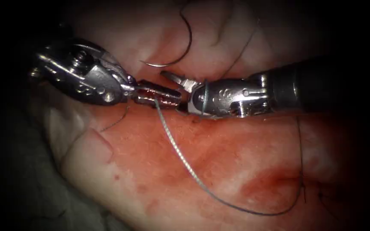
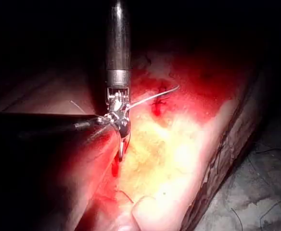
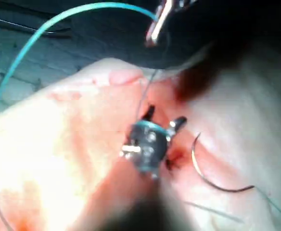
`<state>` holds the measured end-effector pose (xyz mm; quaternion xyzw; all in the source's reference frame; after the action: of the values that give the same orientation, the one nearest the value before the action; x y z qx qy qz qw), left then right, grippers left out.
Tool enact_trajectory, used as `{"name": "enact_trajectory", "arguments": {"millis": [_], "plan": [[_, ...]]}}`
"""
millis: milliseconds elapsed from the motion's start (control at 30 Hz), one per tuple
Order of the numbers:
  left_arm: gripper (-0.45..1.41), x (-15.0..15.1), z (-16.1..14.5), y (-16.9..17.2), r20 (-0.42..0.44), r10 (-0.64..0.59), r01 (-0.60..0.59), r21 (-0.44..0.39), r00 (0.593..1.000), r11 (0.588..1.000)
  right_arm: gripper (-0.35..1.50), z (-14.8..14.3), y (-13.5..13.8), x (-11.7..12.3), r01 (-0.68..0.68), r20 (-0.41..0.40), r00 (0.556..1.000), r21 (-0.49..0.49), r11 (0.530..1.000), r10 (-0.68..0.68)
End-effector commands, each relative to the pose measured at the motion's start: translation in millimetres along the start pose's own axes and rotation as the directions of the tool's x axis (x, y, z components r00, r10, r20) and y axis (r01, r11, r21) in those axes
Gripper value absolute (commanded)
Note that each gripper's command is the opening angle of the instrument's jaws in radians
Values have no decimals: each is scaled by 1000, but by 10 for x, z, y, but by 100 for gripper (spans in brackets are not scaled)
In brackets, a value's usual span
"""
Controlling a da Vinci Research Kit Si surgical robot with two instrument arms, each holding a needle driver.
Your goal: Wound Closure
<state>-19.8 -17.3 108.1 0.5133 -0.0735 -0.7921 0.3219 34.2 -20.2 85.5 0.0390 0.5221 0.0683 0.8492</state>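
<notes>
Endoscope view, item list.

Left tool: entered from the picture's left; jaws clenched, thread leaving them at their underside, so judged to be gripping the thread near its end. Held level and close in front of the other tool, probably to keep that strand within reach.

Right tool: entered from the right; jaws parted, one pointing up and left, the other lower; grasped nothing. Carried one turn of thread round its body just behind the jaws. Stood with the left tool's tip just beside the parted jaws, apparently placed to reach the held strand.

Thread: ran from the left tool's jaws down and rightward across the tissue in a long slack bow, then rose towards the right tool's shaft. Left slack, presumably so that nothing dragged on the tissue.

Needle: lay free on the tissue beyond both tools, close to the right tool's upper jaw, held by neither, not in the tissue. Likely parked there out of the way. Side of the cut not determinable.

Red fluid: pooled on the tissue near the thread's bend.

Right wrist view, cross-reference: right tool with jaws spread, needle lying bare on the tissue nearby.
</notes>
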Motion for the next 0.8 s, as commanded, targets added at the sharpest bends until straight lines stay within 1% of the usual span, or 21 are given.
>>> {"name": "enact_trajectory", "arguments": {"millis": [33,100,233,267,400,500,600,633,800], "plan": [[-45,-6,11,0,-14,-3,3,0,1000,1000,96,8,-10,0,7,-6,1000,17,1000,-7],[-45,-11,14,-4,-39,-3,3,-3,999,1000,96,9,-15,1,17,-13,1000,36,999,-16],[-45,-22,20,-12,-84,-2,5,38,996,999,94,8,-20,2,34,-29,999,70,997,-32],[-45,-26,20,-14,-99,6,-1,52,995,999,93,7,-21,1,44,-33,999,76,996,-41],[-45,-42,15,-20,-112,36,-29,66,993,997,86,1,-22,-1,44,-44,998,98,994,-39],[-45,-58,12,-21,-138,64,-54,72,988,996,86,-3,-23,-2,37,-49,998,110,993,-31],[-45,-74,11,-21,-179,110,-95,93,978,991,84,-5,-25,-2,25,-57,998,130,991,-18],[-45,-79,11,-20,-194,123,-106,97,973,990,77,-7,-25,-2,18,-60,998,144,989,-10],[-45,-103,16,-11,-260,191,-162,128,947,979,69,-10,-26,-2,-2,-79,997,183,983,17]]}}
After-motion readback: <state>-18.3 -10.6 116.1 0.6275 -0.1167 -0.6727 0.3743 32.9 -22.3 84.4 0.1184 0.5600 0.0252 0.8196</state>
